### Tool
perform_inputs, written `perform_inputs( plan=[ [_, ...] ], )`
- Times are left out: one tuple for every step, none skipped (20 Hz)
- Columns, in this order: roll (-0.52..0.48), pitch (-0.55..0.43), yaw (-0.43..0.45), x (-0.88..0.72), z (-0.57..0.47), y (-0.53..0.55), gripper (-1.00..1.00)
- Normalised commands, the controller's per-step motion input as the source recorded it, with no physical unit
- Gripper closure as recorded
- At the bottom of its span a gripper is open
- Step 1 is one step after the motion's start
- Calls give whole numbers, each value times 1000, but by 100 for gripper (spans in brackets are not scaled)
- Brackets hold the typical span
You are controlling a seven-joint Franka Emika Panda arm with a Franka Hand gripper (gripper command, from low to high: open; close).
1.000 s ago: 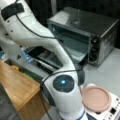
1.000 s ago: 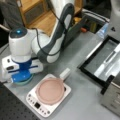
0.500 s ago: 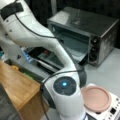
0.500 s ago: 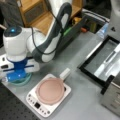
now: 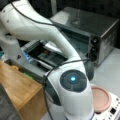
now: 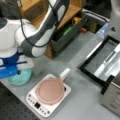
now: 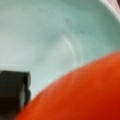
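One orange object (image 7: 82,92) fills the lower right of your wrist view, rounded and close against the lens, with the pale green inside of a bowl (image 7: 45,37) behind it. Your gripper (image 7: 15,92) shows there only as a single dark finger (image 7: 13,91) at the lower left, right beside the orange object; whether its jaws are closed on the object or stand apart from it cannot be told, since just that one finger is visible.

In a front view, your arm's blue wrist section (image 6: 10,67) hangs directly over the teal bowl (image 6: 21,77), which sits on the grey tabletop (image 6: 82,100) at the view's left. Just beside the bowl, toward the view's right, a pink pan (image 6: 50,90) with a white handle rests on a white cooktop (image 6: 33,102) with a row of buttons along its front edge. An open black oven door (image 6: 100,62) lies well apart at the view's right, and a wooden shelf unit (image 6: 65,12) stands at the top.

In a front view, the gripper is out of the picture, below the arm's white elbow joint with a lit blue dot (image 5: 73,79), with the pink pan (image 5: 100,98) at lower right and a toaster oven (image 5: 95,32) behind.
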Motion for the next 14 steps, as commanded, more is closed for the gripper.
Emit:
perform_inputs(
  plan=[
    [8, 157, -300, 50, 264, 216, 100],
    [107, 91, -443, 41, 171, 235, 100],
    [168, 30, -539, 19, 140, 303, 100],
    [183, -4, -601, 8, 103, 357, 100],
    [195, -38, -645, -1, 71, 399, 100],
    [193, -59, -665, -15, 59, 425, 100],
    [178, -62, -609, -30, 48, 417, 100],
    [185, -76, -678, -47, 47, 410, 100],
    [180, -80, -707, -64, 56, 402, 100],
    [164, -78, -650, -84, 57, 365, 100],
    [170, -83, -708, -100, 62, 342, 100],
    [179, -92, -704, -115, 70, 328, 100],
    [166, -92, -637, -126, 70, 307, 100],
    [149, -89, -548, -141, 56, 264, 100]
  ],
)
